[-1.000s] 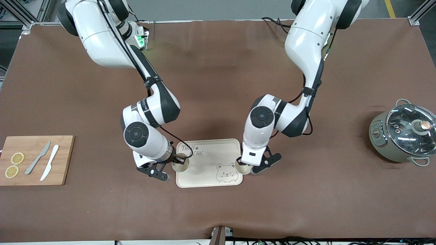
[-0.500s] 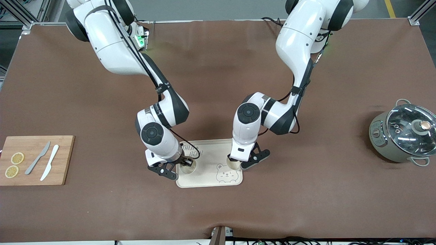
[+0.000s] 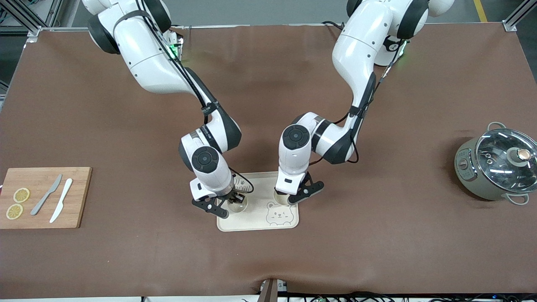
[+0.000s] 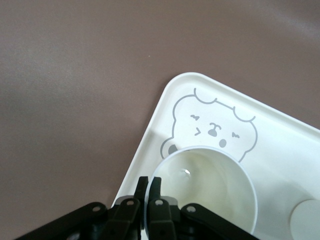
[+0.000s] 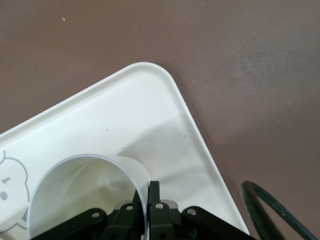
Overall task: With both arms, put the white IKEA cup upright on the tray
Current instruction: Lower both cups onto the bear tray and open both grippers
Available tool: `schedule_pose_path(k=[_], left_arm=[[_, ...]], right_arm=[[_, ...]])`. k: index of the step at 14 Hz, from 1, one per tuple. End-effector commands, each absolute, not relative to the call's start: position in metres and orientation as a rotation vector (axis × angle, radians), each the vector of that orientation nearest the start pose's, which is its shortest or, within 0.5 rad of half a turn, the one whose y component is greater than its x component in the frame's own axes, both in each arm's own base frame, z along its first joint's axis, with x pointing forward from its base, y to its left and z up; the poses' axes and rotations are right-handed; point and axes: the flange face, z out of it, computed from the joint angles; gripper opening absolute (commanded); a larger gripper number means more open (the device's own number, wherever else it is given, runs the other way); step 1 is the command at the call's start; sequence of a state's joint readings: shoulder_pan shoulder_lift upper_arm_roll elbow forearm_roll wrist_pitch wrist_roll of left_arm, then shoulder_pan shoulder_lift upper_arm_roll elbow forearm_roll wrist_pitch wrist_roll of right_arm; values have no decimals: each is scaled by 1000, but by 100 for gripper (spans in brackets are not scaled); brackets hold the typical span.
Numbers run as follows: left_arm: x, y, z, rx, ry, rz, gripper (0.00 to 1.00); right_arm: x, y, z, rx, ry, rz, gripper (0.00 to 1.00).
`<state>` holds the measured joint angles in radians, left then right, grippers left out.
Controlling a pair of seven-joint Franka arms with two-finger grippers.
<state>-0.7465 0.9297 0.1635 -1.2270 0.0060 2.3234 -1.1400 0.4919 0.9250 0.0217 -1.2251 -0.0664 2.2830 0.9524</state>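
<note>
The cream tray [image 3: 256, 219] with a bear face lies near the front middle of the table. My left gripper [image 3: 288, 196] is shut on the rim of an upright white cup [image 3: 278, 198] over the tray, beside the bear face. In the left wrist view the fingertips [image 4: 143, 186] pinch the cup's [image 4: 207, 182] wall above the tray [image 4: 150, 132]. My right gripper [image 3: 231, 199] is shut on the rim of a second upright white cup [image 3: 239, 206] over the tray's end toward the right arm. In the right wrist view its fingers [image 5: 154, 192] pinch that cup [image 5: 80, 192] near a tray corner [image 5: 165, 82]. I cannot tell whether either cup touches the tray.
A wooden cutting board [image 3: 79, 197] with two knives and lemon slices lies at the right arm's end of the table. A grey pot with a glass lid [image 3: 495, 167] stands at the left arm's end. Brown mat covers the table.
Both arms have moved toward each other with their cups, from the tray's two ends to farther in over the tray. Both grips are unchanged.
</note>
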Motion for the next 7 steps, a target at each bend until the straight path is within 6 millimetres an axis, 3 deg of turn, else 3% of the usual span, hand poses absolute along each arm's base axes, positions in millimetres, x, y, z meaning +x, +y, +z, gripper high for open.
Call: schedule_pose_path(k=[1, 2, 3, 4, 5, 7], left_arm=[[629, -460, 226, -3084, -775, -374, 30], [629, -460, 226, -3086, -775, -377, 44], [629, -460, 226, -3085, -775, -376, 53], [628, -460, 225, -3083, -773, -376, 64], [629, -459, 229, -3086, -770, -382, 83], [633, -454, 236, -3083, -773, -393, 100]], right_arm=[[674, 373, 220, -3019, 643, -217, 33], [676, 370, 220, -3017, 651, -216, 71], [677, 367, 221, -3016, 656, -216, 100], [678, 367, 225, -3014, 656, -219, 100], [678, 369, 232, -3015, 636, -228, 100], [683, 364, 254, -2999, 640, -250, 100]])
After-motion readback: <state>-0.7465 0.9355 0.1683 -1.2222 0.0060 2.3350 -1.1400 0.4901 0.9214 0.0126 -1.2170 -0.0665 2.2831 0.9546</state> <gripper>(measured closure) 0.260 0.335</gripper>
